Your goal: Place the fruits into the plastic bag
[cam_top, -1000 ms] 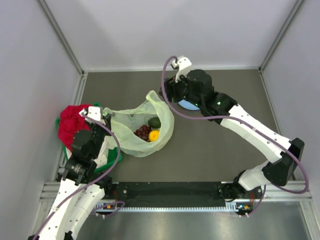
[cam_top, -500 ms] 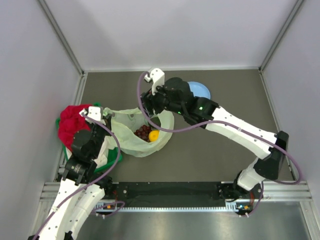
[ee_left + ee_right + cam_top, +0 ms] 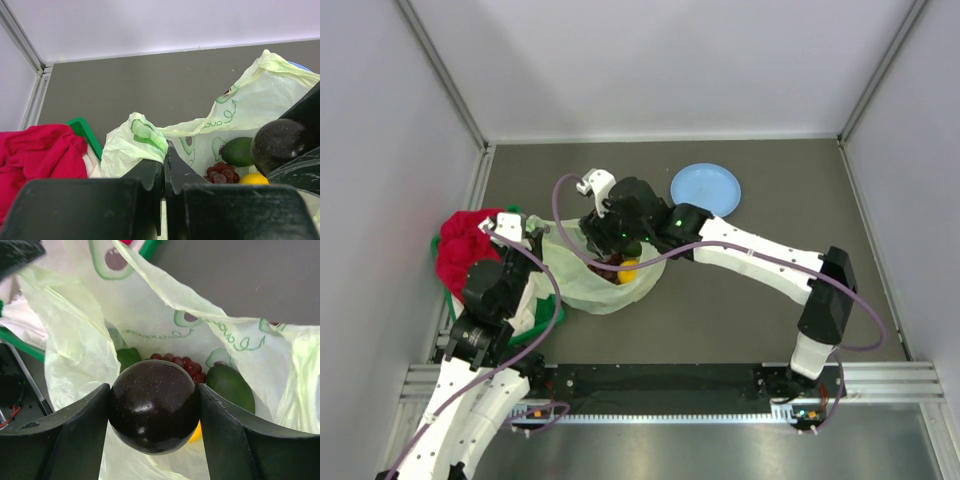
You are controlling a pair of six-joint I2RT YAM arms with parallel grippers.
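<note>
Hanging over the mouth of the pale yellow-green crinkly plastic bag [image 3: 75,340], your right gripper [image 3: 152,399] clamps the round dark fruit [image 3: 150,412]. Your left gripper [image 3: 164,152] pinches the bag's rim.

The mouth of the plastic bag [image 3: 582,282] is held open upward, its near-left rim being pinched by the left fingers [image 3: 148,176]. Most of that opening is taken up by the right fingers [image 3: 65,440] and the dark fruit [image 3: 152,405] clamped between them. Below, the bag's floor is occupied by the grape bunch [image 3: 181,365], the avocado [image 3: 232,386] and the citrus [image 3: 254,179]. The bag's left side is blocked by the red cloth [image 3: 458,250] and the green tray [image 3: 86,136]. Bare bench [image 3: 750,300] is found right of the bag; the blue plate [image 3: 706,187] is set well apart behind it.
</note>
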